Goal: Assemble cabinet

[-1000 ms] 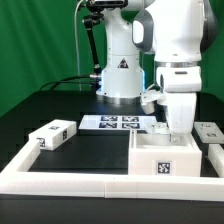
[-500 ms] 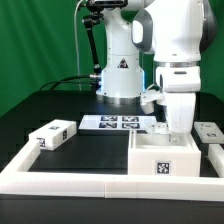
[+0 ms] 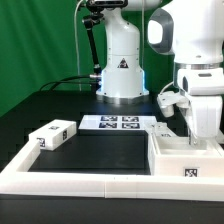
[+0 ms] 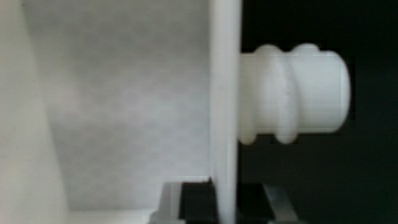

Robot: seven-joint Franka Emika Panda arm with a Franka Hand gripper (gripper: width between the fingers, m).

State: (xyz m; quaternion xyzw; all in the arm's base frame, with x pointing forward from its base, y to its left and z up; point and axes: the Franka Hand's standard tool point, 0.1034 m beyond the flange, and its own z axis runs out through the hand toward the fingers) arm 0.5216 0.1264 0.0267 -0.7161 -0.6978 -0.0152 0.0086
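Black-padded hand (image 4: pixel 224 200) pinches the thin wall of the white plastic boxy cabinet body (image 3: pixel 186 158). Vs half a sec ago, arm & body have slid toward the exterior view's right, near the long white rail (image 3: pixel 80 182) corner. Prob. bracing it for drawers. Small white tagged drawer block (image 3: pixel 55 133) sits well apart on the black bench (image 3: pixel 100 150).

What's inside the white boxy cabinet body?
Only the gripper shows, reaching into the white plastic boxy cabinet body and clamping one wall. Its front wall covers the floor and anything there.
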